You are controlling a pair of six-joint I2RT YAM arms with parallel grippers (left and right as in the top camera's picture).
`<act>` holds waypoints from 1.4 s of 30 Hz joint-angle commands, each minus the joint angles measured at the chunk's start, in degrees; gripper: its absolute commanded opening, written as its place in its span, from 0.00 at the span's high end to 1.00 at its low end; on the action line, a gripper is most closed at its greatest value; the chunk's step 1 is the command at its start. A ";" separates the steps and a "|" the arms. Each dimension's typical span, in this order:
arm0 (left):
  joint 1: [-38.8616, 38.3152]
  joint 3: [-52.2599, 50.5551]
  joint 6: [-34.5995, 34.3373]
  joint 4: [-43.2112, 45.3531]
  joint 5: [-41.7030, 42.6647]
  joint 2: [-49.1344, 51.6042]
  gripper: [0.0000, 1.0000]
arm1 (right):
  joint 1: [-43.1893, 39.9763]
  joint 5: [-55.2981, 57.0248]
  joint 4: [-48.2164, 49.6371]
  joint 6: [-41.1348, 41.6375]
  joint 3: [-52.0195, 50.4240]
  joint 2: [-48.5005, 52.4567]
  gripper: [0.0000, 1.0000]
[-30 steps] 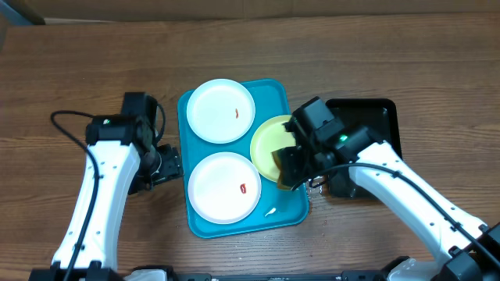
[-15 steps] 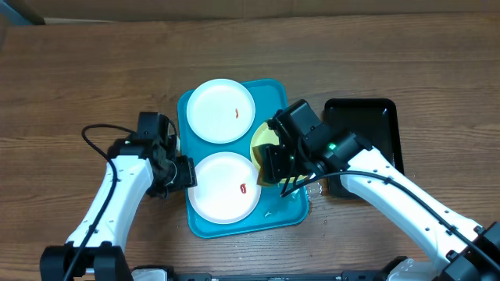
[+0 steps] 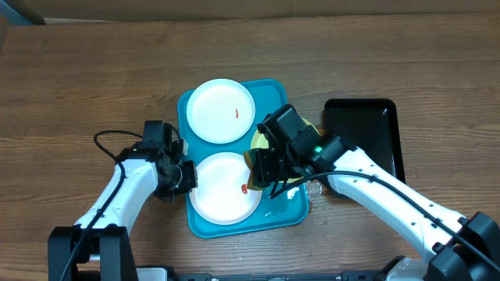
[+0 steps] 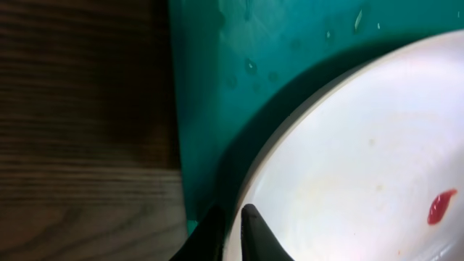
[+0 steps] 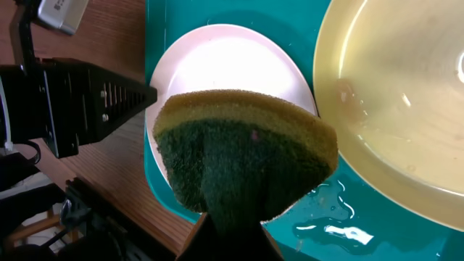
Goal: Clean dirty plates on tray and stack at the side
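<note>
On the turquoise tray (image 3: 275, 97) lie two white plates and a pale yellow-green plate (image 3: 258, 140), which my right arm partly covers. The far white plate (image 3: 223, 111) has a small red smear. In the left wrist view, the near white plate (image 4: 362, 159) shows a red smear (image 4: 441, 206). My left gripper (image 4: 228, 212) is shut on this plate's left rim, one finger on each side. My right gripper (image 5: 235, 228) is shut on a green-and-yellow sponge (image 5: 246, 159). The sponge hangs over the near plate's (image 5: 217, 65) right edge, beside the yellow-green plate (image 5: 391, 109).
A black tray (image 3: 367, 129) sits on the wooden table right of the turquoise one, behind my right arm. Water puddles shine on the turquoise tray floor (image 5: 341, 230) near the sponge. Bare wood lies left of the tray (image 4: 80, 109).
My left gripper moved right to the tray and closed on the near white plate's rim. My right gripper carried the sponge left, from over the yellow-green plate toward the near white plate.
</note>
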 commanded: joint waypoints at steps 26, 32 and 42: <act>-0.39 -2.21 4.28 2.47 3.06 1.22 0.85 | 0.07 0.96 0.96 0.70 1.07 -0.02 0.96; -0.39 -2.21 4.24 2.71 3.28 1.22 0.80 | 1.20 1.01 3.17 0.83 1.05 2.12 0.96; -0.39 -2.43 4.55 2.71 0.55 1.22 0.80 | 1.62 0.98 3.91 0.87 1.05 4.11 0.96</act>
